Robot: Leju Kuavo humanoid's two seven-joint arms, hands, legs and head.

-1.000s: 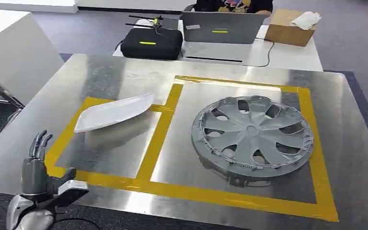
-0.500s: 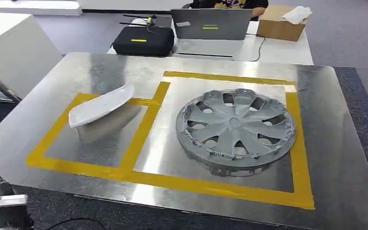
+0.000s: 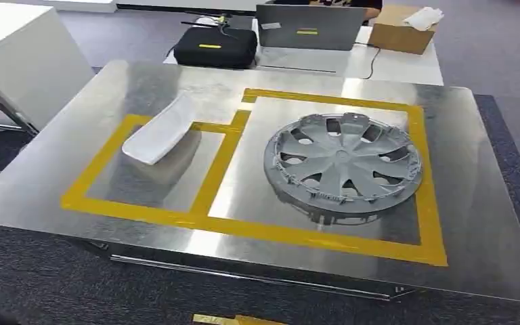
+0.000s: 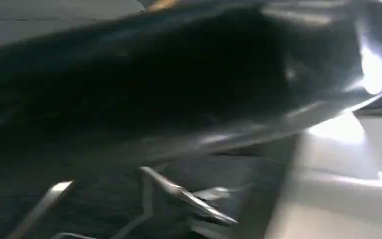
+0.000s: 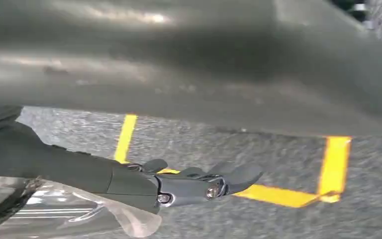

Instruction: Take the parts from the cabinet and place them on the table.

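While you're looking down at the desk (image 3: 54,183), the hubcap (image 3: 343,166) sits in the bigger taped box and the white cover (image 3: 160,130) in the smaller one. Your right hand (image 5: 199,183) hangs empty, fingers loosely out; left hand, can't tell.

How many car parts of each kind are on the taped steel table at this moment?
Grey wheel covers: 1, the wheel cover in the larger taped square.
White curved trim panels: 1, the white panel in the smaller taped square.
Total: 2 parts on the steel table.
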